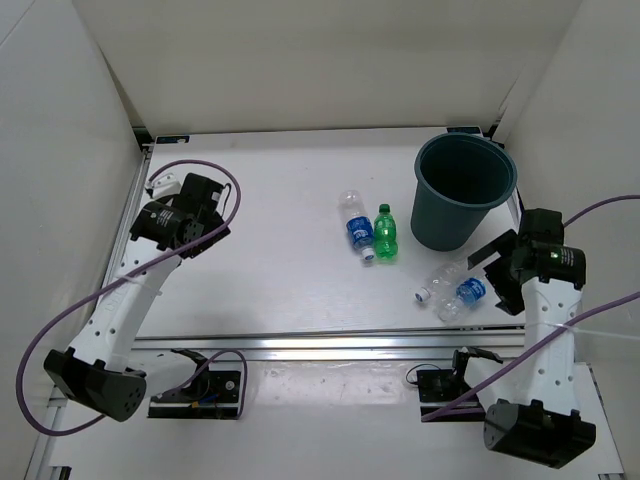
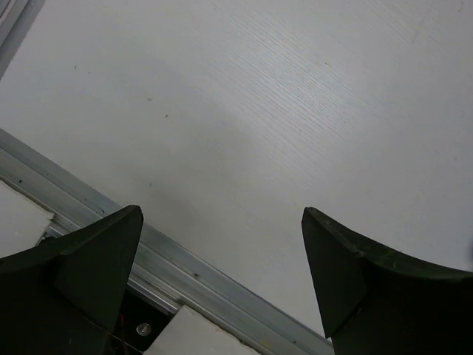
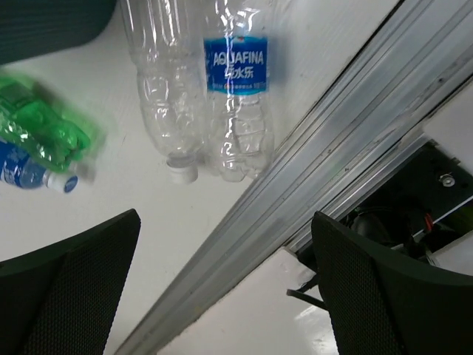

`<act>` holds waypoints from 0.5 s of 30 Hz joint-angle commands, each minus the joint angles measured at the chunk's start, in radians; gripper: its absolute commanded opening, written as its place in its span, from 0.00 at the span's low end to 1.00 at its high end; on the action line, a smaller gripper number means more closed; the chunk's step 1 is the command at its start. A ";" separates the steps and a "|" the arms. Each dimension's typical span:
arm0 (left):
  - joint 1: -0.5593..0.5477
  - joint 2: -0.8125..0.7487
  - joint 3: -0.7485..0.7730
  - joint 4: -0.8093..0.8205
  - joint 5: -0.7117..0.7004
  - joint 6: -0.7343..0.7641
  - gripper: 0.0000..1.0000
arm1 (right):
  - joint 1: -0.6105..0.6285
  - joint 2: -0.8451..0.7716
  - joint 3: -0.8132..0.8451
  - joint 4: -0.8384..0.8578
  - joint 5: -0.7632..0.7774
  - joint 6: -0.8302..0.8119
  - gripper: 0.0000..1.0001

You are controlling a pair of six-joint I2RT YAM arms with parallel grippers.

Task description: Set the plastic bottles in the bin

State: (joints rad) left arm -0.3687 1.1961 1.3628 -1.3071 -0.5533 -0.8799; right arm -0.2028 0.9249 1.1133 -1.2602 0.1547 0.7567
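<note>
The dark teal bin point(image 1: 465, 190) stands upright at the back right; its wall shows at the top left of the right wrist view point(image 3: 52, 26). A green bottle point(image 1: 385, 232) and a clear blue-labelled bottle point(image 1: 357, 226) lie side by side left of it. Two more clear bottles lie in front of the bin: one unlabelled point(image 1: 437, 282) point(image 3: 159, 89), one with a blue label point(image 1: 470, 292) point(image 3: 236, 81). My right gripper point(image 1: 495, 278) point(image 3: 225, 259) is open and empty just right of that pair. My left gripper point(image 1: 205, 238) point(image 2: 222, 251) is open and empty at the far left, over bare table.
An aluminium rail point(image 1: 330, 345) point(image 3: 318, 163) runs along the table's near edge, with the arm bases and cables below it. White walls close in the left, back and right sides. The green bottle point(image 3: 44, 133) and its clear neighbour point(image 3: 22, 168) show blurred in the right wrist view.
</note>
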 commanded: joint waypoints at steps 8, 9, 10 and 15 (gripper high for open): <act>0.007 -0.107 -0.053 -0.015 -0.077 -0.044 1.00 | -0.023 0.065 -0.110 0.234 -0.196 -0.085 1.00; 0.016 -0.107 -0.053 -0.006 -0.077 -0.034 1.00 | -0.023 0.089 -0.139 0.275 -0.208 -0.085 1.00; 0.016 -0.107 -0.053 -0.006 -0.059 -0.024 1.00 | -0.023 0.107 -0.139 0.286 -0.208 -0.085 1.00; 0.065 -0.107 -0.053 0.028 0.073 0.033 1.00 | -0.023 0.238 -0.197 0.338 -0.179 -0.074 1.00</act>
State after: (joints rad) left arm -0.3267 1.1046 1.3155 -1.3048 -0.5488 -0.8936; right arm -0.2211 1.1110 0.9436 -0.9981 -0.0261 0.6956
